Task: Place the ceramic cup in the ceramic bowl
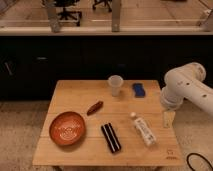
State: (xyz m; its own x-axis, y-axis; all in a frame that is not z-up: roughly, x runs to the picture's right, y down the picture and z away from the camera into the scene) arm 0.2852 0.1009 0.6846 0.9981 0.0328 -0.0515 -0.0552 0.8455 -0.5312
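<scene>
The ceramic cup (pixel 115 84) is small, pale and tapered, and stands upright near the far edge of the wooden table (pixel 75 95). The ceramic bowl (pixel 67 128) is wide, shallow and orange-brown with pale rings inside; it sits at the table's front left and holds nothing. My gripper (pixel 168 118) hangs from the white arm (pixel 186 90) over the table's right edge, well to the right of the cup and apart from it.
A blue object (pixel 138 90) lies just right of the cup. A small red-brown object (pixel 94 107) lies between cup and bowl. A black bar (pixel 111 137) and a white tube-shaped bottle (pixel 143 129) lie at the front. A dark cabinet wall stands behind the table.
</scene>
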